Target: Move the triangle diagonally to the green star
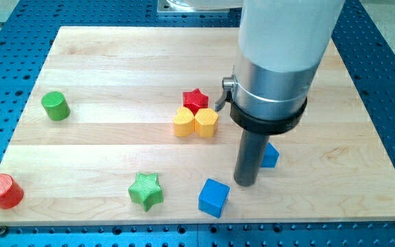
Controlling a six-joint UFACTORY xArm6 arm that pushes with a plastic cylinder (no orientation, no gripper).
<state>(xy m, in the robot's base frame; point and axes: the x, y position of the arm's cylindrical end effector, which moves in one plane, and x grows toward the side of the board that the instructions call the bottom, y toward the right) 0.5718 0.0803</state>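
Observation:
A green star [146, 190] lies near the board's bottom edge, left of centre. A small blue block [271, 156], probably the triangle, is partly hidden behind my rod, so its shape is hard to make out. My tip [245, 184] rests on the board, touching or nearly touching this blue block's left side. The tip is to the right of a blue cube [214, 197] and well right of the green star.
A red star [196, 100] sits at the centre with two yellow blocks [184, 122] [206, 122] touching below it. A green cylinder [55, 106] is at the left. A red cylinder [3, 191] is at the bottom-left corner. The wooden board [115, 55] is ringed by blue perforated table.

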